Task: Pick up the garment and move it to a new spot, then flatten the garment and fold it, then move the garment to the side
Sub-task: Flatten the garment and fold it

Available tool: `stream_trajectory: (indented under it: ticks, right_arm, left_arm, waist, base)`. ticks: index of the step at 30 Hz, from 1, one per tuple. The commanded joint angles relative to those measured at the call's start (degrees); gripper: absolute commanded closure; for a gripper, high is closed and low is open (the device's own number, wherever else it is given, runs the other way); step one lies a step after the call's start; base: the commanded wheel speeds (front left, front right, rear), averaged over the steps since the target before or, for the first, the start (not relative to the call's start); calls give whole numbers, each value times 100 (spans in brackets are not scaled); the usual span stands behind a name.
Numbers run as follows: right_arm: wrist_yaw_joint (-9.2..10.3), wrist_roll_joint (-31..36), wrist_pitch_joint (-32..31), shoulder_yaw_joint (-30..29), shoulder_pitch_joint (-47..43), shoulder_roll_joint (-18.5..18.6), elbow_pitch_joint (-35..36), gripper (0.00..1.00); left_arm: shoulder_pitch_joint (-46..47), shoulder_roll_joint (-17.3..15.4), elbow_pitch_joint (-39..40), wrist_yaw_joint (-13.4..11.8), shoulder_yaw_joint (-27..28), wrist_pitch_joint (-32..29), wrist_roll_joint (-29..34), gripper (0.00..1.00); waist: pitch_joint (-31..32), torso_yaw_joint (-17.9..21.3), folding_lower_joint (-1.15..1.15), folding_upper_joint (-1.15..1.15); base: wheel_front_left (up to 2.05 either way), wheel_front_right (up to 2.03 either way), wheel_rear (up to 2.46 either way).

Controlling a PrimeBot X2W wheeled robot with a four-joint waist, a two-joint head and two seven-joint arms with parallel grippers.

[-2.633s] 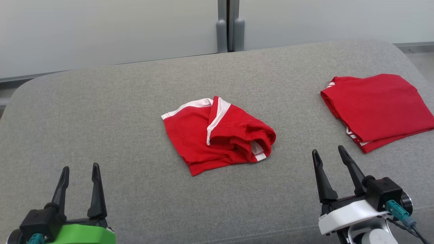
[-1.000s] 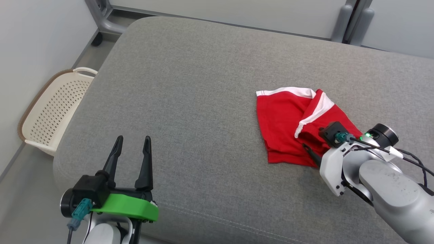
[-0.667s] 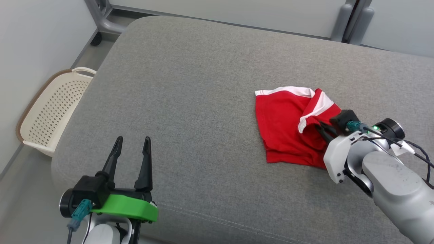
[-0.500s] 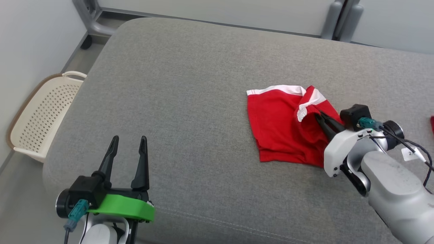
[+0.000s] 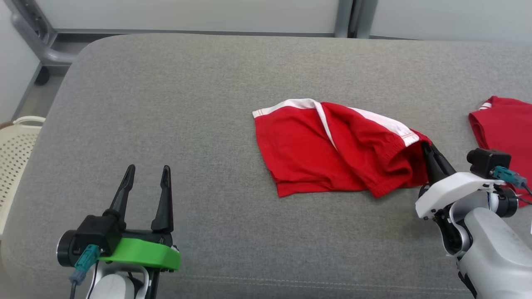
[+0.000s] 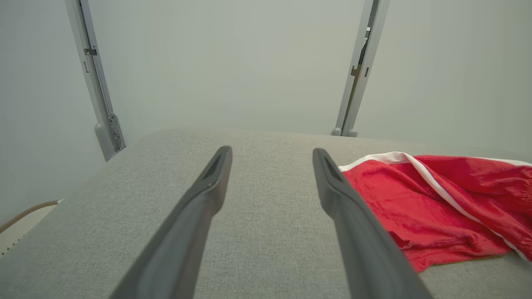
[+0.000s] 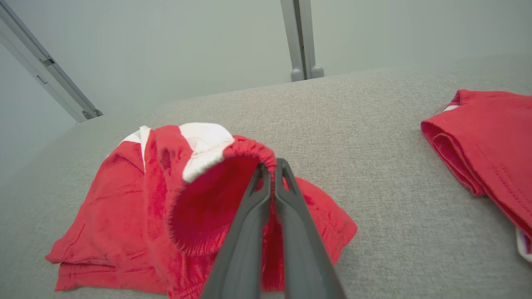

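Note:
A red garment [image 5: 328,153] with white trim lies crumpled on the grey cushion [image 5: 199,95] at centre. Its right edge is pinched by my right gripper [image 5: 426,147], which is shut on the gathered waistband and lifts it slightly. In the right wrist view the gripper [image 7: 272,166] grips the rim of the garment [image 7: 166,199], which gapes open to its left. My left gripper [image 5: 145,170] stands open at the lower left, well clear of the cloth. The left wrist view looks between its open fingers [image 6: 216,178], with the garment [image 6: 428,203] to the right.
A second red garment [image 5: 505,124], folded, lies at the cushion's right edge, also red in the right wrist view [image 7: 486,137]. A cream perforated basket [image 5: 14,145] stands on the floor to the left. Grey frame posts [image 5: 353,16] rise behind the cushion.
My right gripper closed on the garment's right edge and has drawn it to the right, stretching the cloth out. The camera has swung right. The left gripper stays open.

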State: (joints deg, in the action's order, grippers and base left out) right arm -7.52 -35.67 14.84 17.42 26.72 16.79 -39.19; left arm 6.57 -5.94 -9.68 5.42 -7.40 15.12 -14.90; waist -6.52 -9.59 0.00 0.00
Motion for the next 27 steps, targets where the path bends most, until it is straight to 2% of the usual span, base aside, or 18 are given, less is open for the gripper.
stream_trajectory:
  ticks: [1, 2, 3, 4, 13, 20, 27]
  right_arm:
    - [7, -25, 32, -133, -96, -60, 25, 100]
    - [7, 24, 33, -213, -105, -58, 8, 100]
    - [7, 39, 32, -287, -112, -99, 3, 42]
    - [7, 12, 32, -366, -101, -165, 37, 0]
    - [6, 553, 34, -1037, -138, -391, 309, 0]
    - [7, 1328, 33, -1571, -797, -697, 1523, 0]
    - [6, 1859, 34, -1522, -1518, -978, 2616, 0]
  left_arm:
    - [19, -31, 1, 16, 23, 1, 24, 0]
    - [27, -40, -7, 18, 17, 1, 33, 0]
    - [43, -48, -4, 21, 20, 1, 30, 0]
    - [53, -65, -13, 27, 15, 1, 35, 0]
    - [110, -148, 24, -14, 50, 2, 43, 0]
    - [21, -189, 67, -99, 145, 1, 34, 0]
    - [-145, -253, 111, -168, 259, 1, 10, 0]
  waist:
    - [-20, 253, 0, 0]
    - [-28, 294, 0, 0]
    - [-38, 334, 0, 0]
    - [-52, 370, 0, 0]
    - [-116, 559, 0, 0]
    - [5, 674, 0, 0]
    - [151, 835, 0, 0]
  base:
    - [0, 0, 0]
    - [0, 0, 0]
    - [0, 0, 0]
    - [0, 0, 0]
    - [0, 0, 0]
    - [0, 0, 0]
    - [0, 0, 0]
